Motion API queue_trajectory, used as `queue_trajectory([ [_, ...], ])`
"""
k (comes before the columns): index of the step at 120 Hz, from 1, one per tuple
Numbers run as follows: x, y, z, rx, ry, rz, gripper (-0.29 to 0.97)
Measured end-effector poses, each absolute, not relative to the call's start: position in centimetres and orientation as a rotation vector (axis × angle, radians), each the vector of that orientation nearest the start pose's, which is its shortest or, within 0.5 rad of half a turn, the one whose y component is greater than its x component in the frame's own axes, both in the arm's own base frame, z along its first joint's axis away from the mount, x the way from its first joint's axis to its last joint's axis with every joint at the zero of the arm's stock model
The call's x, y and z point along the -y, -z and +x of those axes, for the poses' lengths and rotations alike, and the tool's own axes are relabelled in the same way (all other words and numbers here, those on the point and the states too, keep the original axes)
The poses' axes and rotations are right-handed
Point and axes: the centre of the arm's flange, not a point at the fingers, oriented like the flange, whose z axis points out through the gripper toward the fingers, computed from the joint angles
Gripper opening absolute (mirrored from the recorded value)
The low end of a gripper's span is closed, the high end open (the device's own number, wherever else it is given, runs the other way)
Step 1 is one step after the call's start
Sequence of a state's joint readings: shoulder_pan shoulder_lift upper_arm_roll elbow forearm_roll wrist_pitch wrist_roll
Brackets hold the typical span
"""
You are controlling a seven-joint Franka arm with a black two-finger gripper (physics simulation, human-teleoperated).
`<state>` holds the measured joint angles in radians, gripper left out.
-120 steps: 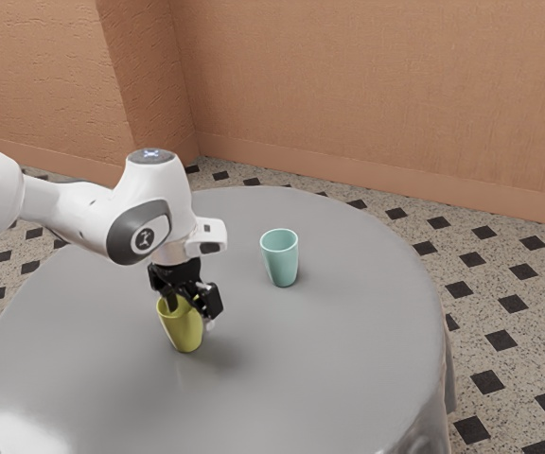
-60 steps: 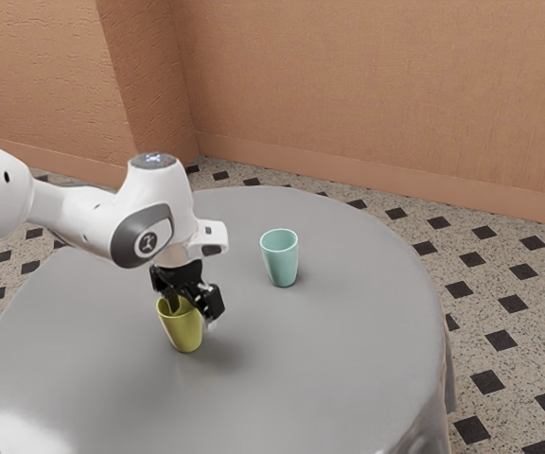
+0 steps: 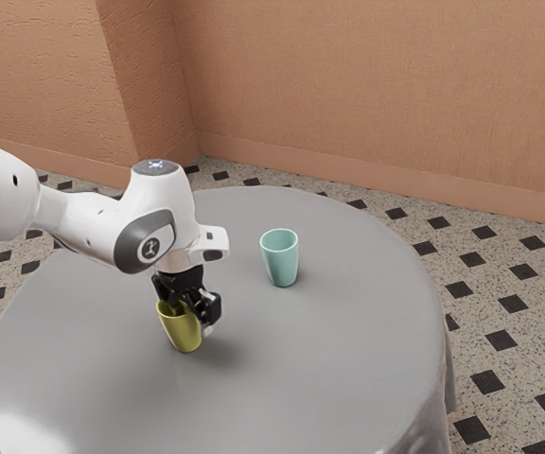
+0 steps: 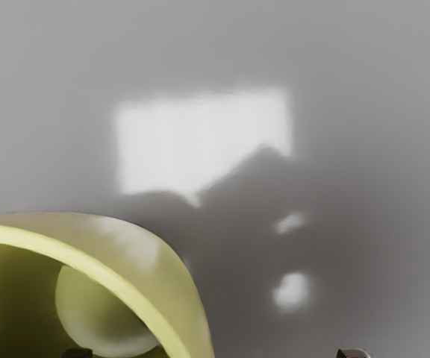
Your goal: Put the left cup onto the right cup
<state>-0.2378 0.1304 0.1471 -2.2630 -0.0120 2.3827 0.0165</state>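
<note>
Surface: round grey table (image 3: 339, 359) with a smooth, slightly glossy top. In the wrist view a pale rectangular highlight (image 4: 200, 142) lies on the table beyond the cup, with a darker shadow cutting into its near edge.

Room: rough orange-tan plaster walls (image 3: 395, 85) meeting in a corner behind my white arm (image 3: 74, 222). Speckled beige floor with small black diamond tiles (image 3: 509, 284).

Task objects: yellow-green plastic cup (image 3: 182, 331) stands upright on the table toward the exterior view's left. Pale teal plastic cup (image 3: 279, 257) stands upright to its right and farther back, well apart.

My black two-finger claw (image 3: 190, 307) sits at the yellow-green cup's rim, fingers spread apart and straddling the wall, not clamped on it.
</note>
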Motion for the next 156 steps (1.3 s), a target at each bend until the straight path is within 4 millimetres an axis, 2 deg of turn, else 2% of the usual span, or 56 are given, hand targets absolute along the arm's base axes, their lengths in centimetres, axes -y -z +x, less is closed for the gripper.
queue_trajectory([
  [28,4.8,-30.6,53.1,-0.142,0.002,-3.129,0.07],
  [49,4.7,-30.6,53.0,-0.13,0.004,-3.129,-0.04],
  [92,4.8,-30.8,53.0,-0.109,0.009,-3.127,-0.1],
  [128,6.5,-32.7,53.0,-0.133,0.06,-3.128,-0.1],
  [140,7.3,-34.1,53.4,-0.148,0.1,-3.127,-0.1],
  [156,8.1,-37.7,54.0,-0.162,0.181,-3.132,-0.1],
])
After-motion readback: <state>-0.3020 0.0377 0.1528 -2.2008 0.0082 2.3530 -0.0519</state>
